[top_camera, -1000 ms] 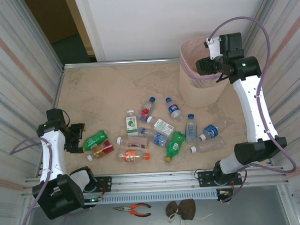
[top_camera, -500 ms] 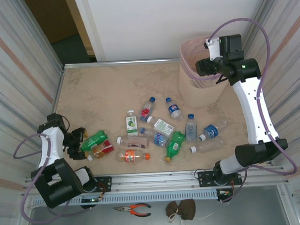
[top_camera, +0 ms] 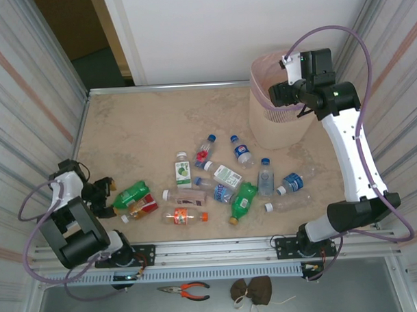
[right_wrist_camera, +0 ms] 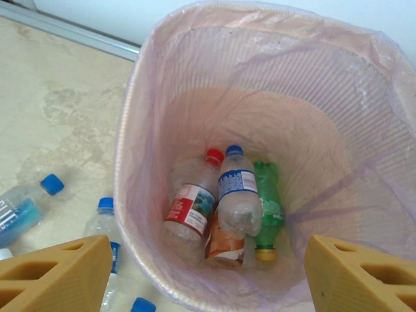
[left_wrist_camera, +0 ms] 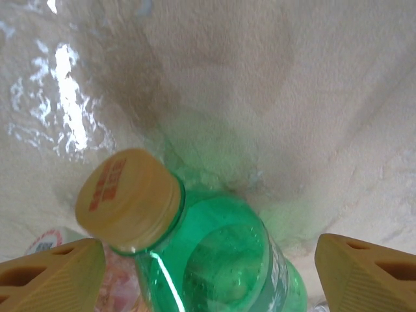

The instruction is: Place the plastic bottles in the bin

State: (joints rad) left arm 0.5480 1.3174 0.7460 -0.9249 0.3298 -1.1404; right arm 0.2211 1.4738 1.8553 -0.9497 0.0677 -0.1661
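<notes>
1 green bottle (left_wrist_camera: 224, 257) btwn left pincer (left_wrist_camera: 209, 276)

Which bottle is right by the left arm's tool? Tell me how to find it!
Look at the left side of the table, where the left tool sits low. The green bottle lies right at it, at the left end of the scattered bottles. The other green bottle lies mid-heap among clear ones; this one lies beside a red-labelled bottle.

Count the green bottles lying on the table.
2. One green bottle lies at the left edge of the pile, between the left gripper's open fingers; the second green bottle lies mid-pile. Overlapping bottles might hide more.
</notes>
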